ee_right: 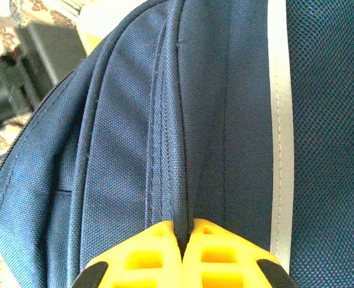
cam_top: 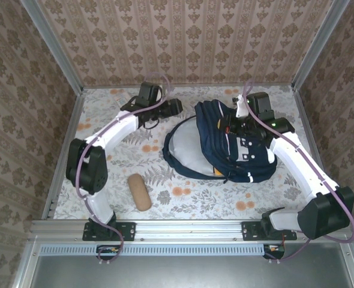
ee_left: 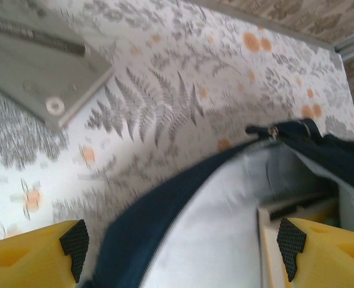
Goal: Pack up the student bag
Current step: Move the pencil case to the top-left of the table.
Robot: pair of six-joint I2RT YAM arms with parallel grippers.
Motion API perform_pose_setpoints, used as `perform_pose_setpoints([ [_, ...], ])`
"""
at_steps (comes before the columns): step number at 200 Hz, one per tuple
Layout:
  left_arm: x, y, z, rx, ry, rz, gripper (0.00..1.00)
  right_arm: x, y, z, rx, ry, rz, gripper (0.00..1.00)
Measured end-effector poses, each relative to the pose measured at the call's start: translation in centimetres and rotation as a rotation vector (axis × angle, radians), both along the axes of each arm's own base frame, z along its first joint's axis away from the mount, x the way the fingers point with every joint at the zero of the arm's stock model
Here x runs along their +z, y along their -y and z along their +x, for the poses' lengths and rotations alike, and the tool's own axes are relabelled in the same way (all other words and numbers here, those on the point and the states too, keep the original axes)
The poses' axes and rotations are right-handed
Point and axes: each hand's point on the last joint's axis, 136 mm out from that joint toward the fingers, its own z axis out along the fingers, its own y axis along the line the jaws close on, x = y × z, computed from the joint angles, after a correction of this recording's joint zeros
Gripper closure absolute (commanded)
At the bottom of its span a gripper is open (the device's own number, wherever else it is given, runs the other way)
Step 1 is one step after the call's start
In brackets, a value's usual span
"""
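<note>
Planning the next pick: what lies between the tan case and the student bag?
Bare floral tablecloth, as the top external view shows; the tan case and the student bag lie apart.

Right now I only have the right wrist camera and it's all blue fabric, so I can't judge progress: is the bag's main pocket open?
Observer: Yes. From above, the bag lies on its side with its mouth gaping leftward, and the pale grey lining shows.
Operator: Where's the left gripper?
Observer: The left gripper is open, in the air near the navy zipper edge of that mouth, with nothing between its fingers.
Operator: Is anything waiting to go in?
Observer: A tan oblong case lies on the table outside the bag, toward the near left.
</note>
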Motion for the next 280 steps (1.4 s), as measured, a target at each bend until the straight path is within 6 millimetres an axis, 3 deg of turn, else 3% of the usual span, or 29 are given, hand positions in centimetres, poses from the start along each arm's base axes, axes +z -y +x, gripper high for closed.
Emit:
perform_pose_setpoints([
  [48, -6.0, -1.0, 7.3, 0.065, -0.053, -0.014, 0.17, -0.4, -0.4, -0.5, -0.001, -0.005, 0.013, 1.00],
  [74, -8.4, -0.9, 9.8, 0.092, -0.079, -0.063, 0.17, -0.5, -0.6, -0.7, -0.005, -0.003, 0.024, 1.00],
  [149, -7.5, 1.5, 13.8, 0.121, -0.070, -0.210, 0.20, -1.1, -1.6, -1.1, 0.006, -0.009, 0.035, 1.00],
  [180, -9.6, 1.1, 12.8, 0.128, -0.126, -0.185, 0.20, -1.3, -1.6, -0.9, 0.004, -0.014, 0.037, 1.00],
  [203, -9.5, 0.4, 11.3, 0.130, -0.145, -0.165, 0.20, -1.5, -1.8, -0.8, 0.005, -0.020, 0.038, 1.00],
  [239, -10.2, -1.8, 7.0, 0.115, -0.217, -0.085, 0.20, -2.3, -2.5, -0.5, 0.019, -0.034, 0.036, 1.00],
  [280, -10.7, -6.3, 0.8, 0.100, -0.304, 0.065, 0.19, -2.8, -3.4, -0.4, 0.038, -0.047, 0.030, 1.00],
])
